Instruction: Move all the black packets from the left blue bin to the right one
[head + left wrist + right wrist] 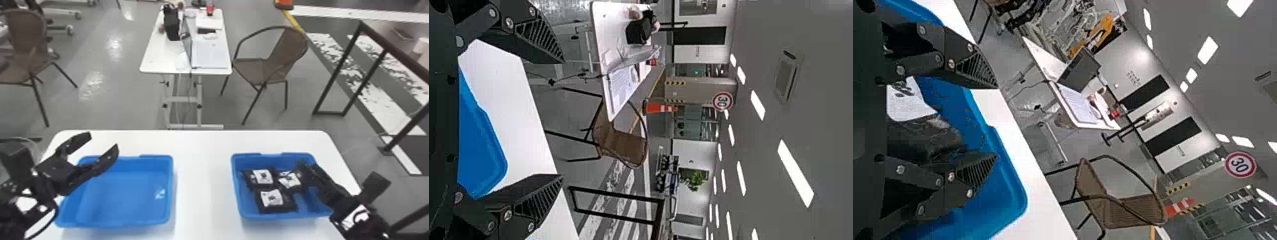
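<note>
Left bin (123,191) and right bin (236,183): both plain blue. Packets (282,207) black, labels (271,197) white with black marks. My left gripper (104,143) and right gripper (341,172): black. Near table (202,191) white, floor (111,95) grey, chairs (289,48) brown. Cone (659,108) orange, white bands. Round sign (723,101): red ring, white centre, black figures.

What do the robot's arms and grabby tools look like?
The left arm and right arm are black with white patches; the right patch has a curvy black mark. A thin, dark loop, probably a cable, curves by the left arm. The left tool and right tool have black, pointy, ridged fingers with round silvery screws.
</note>
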Robot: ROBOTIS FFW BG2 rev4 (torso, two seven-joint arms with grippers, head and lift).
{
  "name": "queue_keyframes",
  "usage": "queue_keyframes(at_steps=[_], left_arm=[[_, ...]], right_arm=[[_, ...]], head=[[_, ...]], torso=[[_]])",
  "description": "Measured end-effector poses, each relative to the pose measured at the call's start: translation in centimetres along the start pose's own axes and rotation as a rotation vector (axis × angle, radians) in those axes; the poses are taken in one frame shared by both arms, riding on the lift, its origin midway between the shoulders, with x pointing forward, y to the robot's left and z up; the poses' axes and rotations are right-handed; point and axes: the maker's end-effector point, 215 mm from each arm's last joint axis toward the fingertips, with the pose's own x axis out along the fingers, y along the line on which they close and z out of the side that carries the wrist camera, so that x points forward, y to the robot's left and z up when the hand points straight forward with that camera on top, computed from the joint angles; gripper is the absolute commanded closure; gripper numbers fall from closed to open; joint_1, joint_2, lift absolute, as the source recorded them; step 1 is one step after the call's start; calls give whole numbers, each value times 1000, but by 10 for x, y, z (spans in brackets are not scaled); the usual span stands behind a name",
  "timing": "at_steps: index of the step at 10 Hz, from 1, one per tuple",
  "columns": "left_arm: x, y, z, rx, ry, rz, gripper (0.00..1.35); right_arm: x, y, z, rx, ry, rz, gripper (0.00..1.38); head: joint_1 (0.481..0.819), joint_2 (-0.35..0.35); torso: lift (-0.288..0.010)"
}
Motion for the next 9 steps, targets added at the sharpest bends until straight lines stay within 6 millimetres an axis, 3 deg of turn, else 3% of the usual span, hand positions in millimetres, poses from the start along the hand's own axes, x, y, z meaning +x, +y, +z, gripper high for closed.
queue_keyframes(at_steps=[1,3,5,7,9], left_arm=[[-7,2,0,8,-7,12,351],[-34,14,-6,44,2,100,351],[-54,7,-8,116,11,143,351],[-67,-5,-10,159,17,173,351],[-70,-22,-14,146,1,154,351]], right_arm=[[-13,-5,16,-98,-17,-32,174],[-39,18,38,-300,-40,-36,179],[-61,63,57,-467,-91,-9,179],[-89,84,79,-581,-141,3,179],[-105,95,75,-589,-156,22,179]], head=[[695,-127],[695,-109],[695,-73],[695,-73],[695,-85]], torso=[[0],[0],[0],[0],[0]])
